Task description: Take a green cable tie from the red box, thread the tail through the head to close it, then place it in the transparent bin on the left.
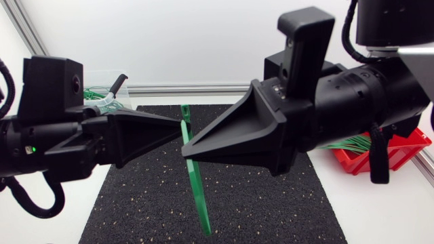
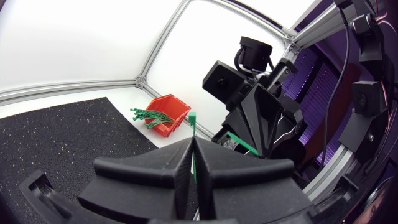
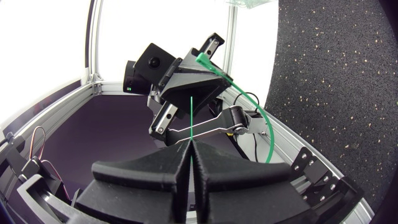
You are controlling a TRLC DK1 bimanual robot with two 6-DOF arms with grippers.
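Left end effector (image 1: 179, 127): pinching the green cable tie (image 1: 197, 190) near its top.
Right end effector (image 1: 188, 150): clamped on the same tie just below.
Tie: held over the black mat (image 1: 271, 210), tail end held in the right gripper.

Transparent bin (image 1: 102, 78) mostly hidden behind left arm (image 1: 47, 135), red box (image 1: 407, 150) partly behind right arm (image 1: 366, 88)

Mat (image 1: 271, 203): rough blk rubber, speckled. Tie (image 1: 196, 181): smooth green plastic. Box (image 1: 410, 144): glossy red plastic. L gripper (image 1: 178, 128), R gripper (image 1: 187, 150): matt blk.
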